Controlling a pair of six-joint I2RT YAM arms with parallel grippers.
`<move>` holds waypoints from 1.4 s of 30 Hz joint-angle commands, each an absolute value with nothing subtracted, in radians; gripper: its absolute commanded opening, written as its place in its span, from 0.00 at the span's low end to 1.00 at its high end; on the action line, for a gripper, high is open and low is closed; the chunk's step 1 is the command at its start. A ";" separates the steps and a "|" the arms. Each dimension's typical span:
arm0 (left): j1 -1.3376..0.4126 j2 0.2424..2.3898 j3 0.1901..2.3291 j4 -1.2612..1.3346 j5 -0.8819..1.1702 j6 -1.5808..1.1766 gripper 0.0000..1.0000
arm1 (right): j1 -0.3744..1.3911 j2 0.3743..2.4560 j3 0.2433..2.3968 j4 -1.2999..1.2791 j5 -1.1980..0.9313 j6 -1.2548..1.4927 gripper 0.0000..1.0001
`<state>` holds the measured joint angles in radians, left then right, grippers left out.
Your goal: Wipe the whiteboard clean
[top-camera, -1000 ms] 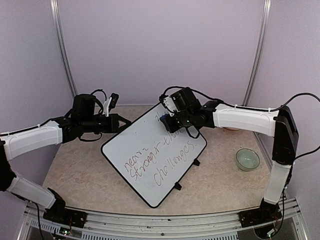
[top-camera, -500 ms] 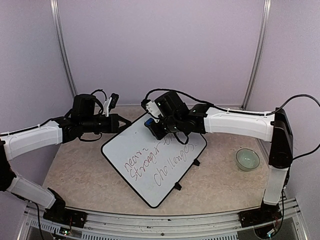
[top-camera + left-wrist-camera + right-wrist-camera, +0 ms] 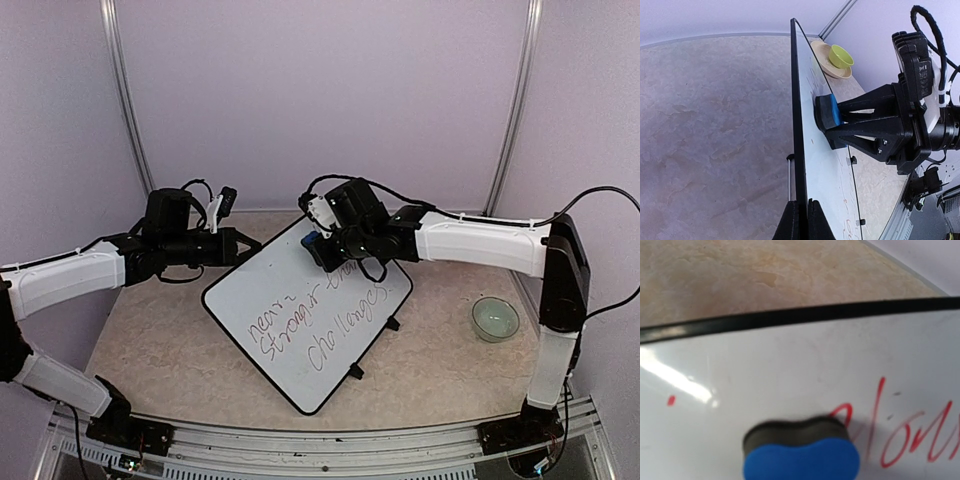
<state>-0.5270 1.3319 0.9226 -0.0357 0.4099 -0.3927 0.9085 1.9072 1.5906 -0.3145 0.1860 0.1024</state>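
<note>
The left arm (image 3: pixel 70 280) comes in from the near left, its forearm stretched level toward the right. The left end effector (image 3: pixel 243 244) is pinched closed on the left edge of the whiteboard (image 3: pixel 300 385). The right arm (image 3: pixel 480 245) stands upright at the near right, bends at the elbow and extends leftward, with its wrist tipped down. The right end effector (image 3: pixel 318 250) is clamped on a blue eraser (image 3: pixel 311 240), which it presses against the far part of the board.
</note>
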 commanded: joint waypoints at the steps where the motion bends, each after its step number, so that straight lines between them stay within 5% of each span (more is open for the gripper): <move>1: -0.540 1.330 0.933 -0.049 0.468 -0.374 0.00 | 0.888 1.904 1.552 -0.357 0.210 0.105 0.21; 20: -0.540 1.316 0.927 -0.049 0.468 -0.373 0.00 | 0.782 1.883 1.513 -0.345 0.175 0.121 0.21; 42: -0.545 1.292 0.930 -0.059 0.468 -0.373 0.00 | 0.966 2.001 1.769 -0.444 0.308 0.058 0.22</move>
<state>-0.5339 1.3193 0.9226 -0.0395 0.4297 -0.3927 0.9829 1.9457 1.7092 -0.3679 0.1967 0.0597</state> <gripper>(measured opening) 0.050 0.221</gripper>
